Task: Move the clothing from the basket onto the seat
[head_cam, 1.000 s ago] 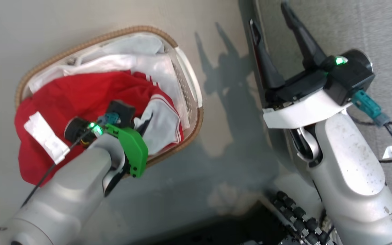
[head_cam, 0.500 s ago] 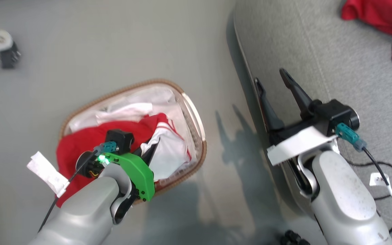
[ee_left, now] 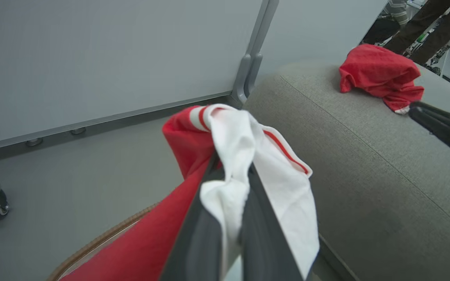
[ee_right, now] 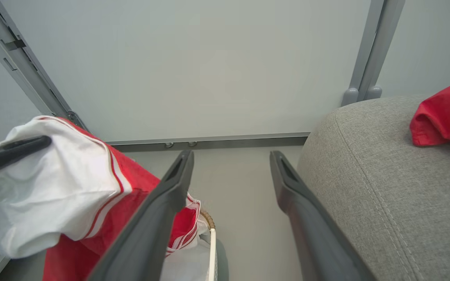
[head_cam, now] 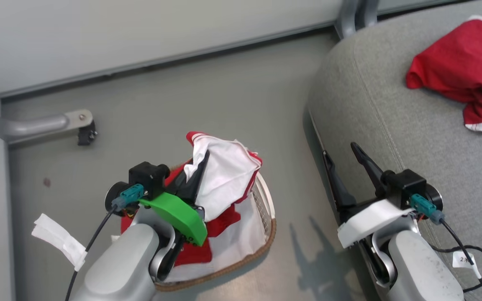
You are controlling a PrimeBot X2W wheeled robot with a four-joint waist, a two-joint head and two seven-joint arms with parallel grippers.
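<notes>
The red-and-white garment (head_cam: 224, 175) hangs above the basket (head_cam: 271, 234), with its white panel and striped trim bunched at the top. Its red part trails down toward the basket's white liner (head_cam: 249, 234). Whether the red cloth low in the basket is the same piece or another cannot be told. The left gripper (ee_left: 233, 175) has its two dark fingers pressed together on a gathered fold of the white panel, so the hold is near one edge rather than at the garment's middle. From the way it droops and crumples, this clothing looks light, limp and in no way fragile. It should follow the arm easily, but its loose tail is likely to swing, drag, and perhaps catch on the brown woven rim. Thin fabric can creep out of a narrow pinch, so a thick bunch of several layers, taken closer to the bulk of the cloth, would probably be the safer hold. Just right of the basket stands the grey seat (head_cam: 391, 125), with its rounded corner at the far side. A second red garment (head_cam: 458, 71) lies crumpled on it, far and to the right, well apart from the basket. The right gripper (head_cam: 340, 151) hovers over the seat's left edge with its fingers spread, holding nothing. Grey floor (head_cam: 182, 96) surrounds the basket and runs to a pale wall panel (ee_right: 209, 58) on the far side.
</notes>
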